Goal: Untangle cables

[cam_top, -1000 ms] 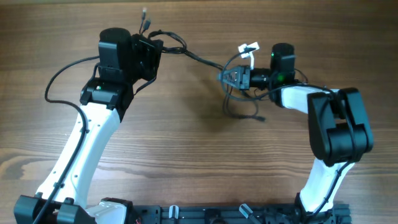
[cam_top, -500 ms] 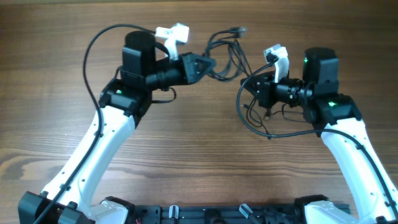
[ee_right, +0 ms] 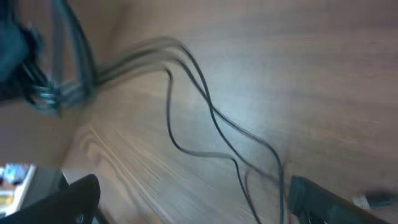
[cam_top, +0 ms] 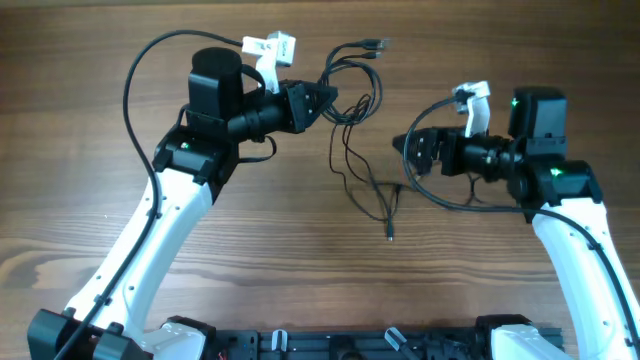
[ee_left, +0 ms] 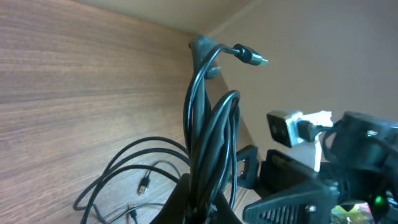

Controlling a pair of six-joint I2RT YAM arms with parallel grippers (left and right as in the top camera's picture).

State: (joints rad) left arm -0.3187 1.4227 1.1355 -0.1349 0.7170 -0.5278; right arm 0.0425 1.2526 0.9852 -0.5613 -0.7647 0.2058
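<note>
On the far middle of the table (cam_top: 250, 255), my left gripper (cam_top: 329, 99) is clenched on the cables (ee_left: 194, 130). I see the bundle stand out from its jaws, with plug ends pointing right. Thin loose loops run from there toward the near right, and one small plug (cam_top: 389, 235) lies on the wood between the arms. My right gripper (cam_top: 408, 152) is released, its fingers (ee_right: 78, 196) wide apart, and grasps nothing.
</note>
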